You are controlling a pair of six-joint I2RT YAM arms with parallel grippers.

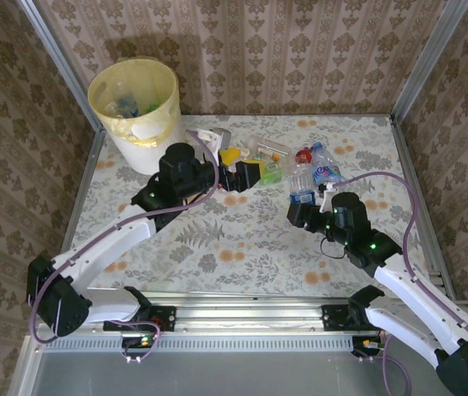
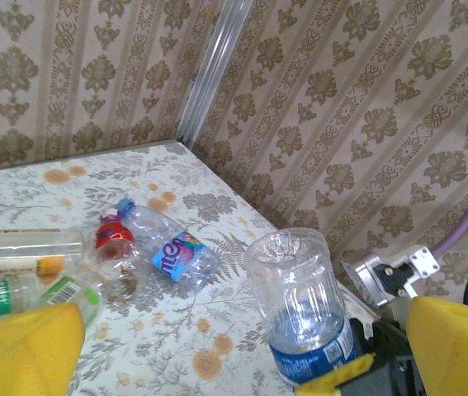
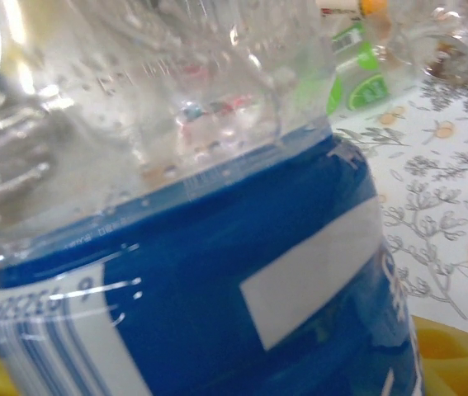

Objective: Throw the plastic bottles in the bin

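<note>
Floral surface (image 1: 217, 239), right of centre: the right pincer (image 1: 301, 208) pinches a blue-labelled clear bottle (image 2: 298, 297); the left pincer (image 1: 242, 167) stands spread nearby.

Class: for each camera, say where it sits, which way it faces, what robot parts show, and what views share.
Top external: above and behind, looking down on table, bin, left arm, right arm.
Left wrist: on left arm, facing far right corner; open yellow fingers at bottom.
Right wrist: close against blue-label bottle; yellow finger at bottom.
Shared: that bottle, clamped in right gripper, in all views.
</note>
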